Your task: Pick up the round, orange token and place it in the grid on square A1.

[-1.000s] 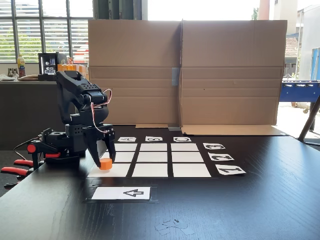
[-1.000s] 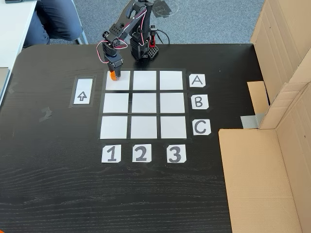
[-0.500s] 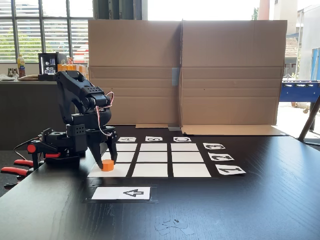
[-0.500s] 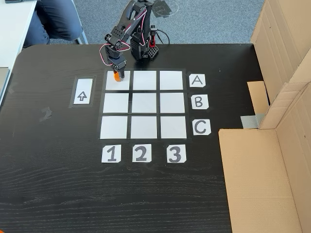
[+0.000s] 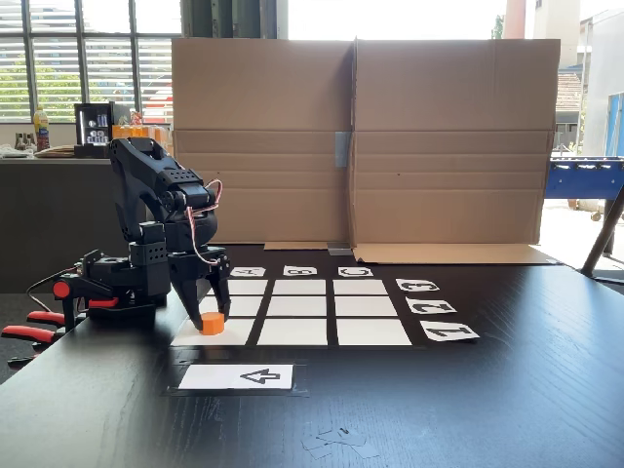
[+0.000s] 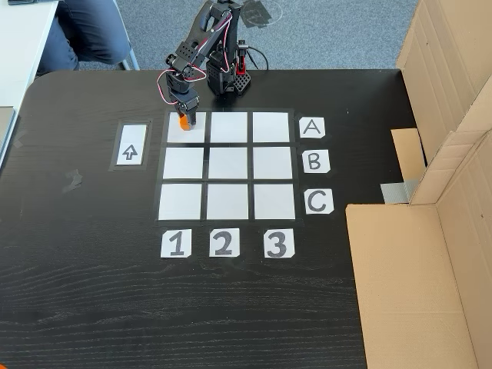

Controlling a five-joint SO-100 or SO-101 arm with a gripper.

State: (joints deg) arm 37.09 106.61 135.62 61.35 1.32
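Token (image 5: 212, 323), a short orange puck, sits on square A1 (image 6: 187, 133) of the white paper grid (image 6: 227, 167) on the dark woodgrain table (image 6: 92, 292), between the tool's (image 5: 208, 317) parted fingers

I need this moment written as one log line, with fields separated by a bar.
stage: placing | token: resting on square A1 | claw: open, fingers straddle token | other grid cells: bare

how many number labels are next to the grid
3: the 1, 2 and 3 in a row below the grid in a fixed view.
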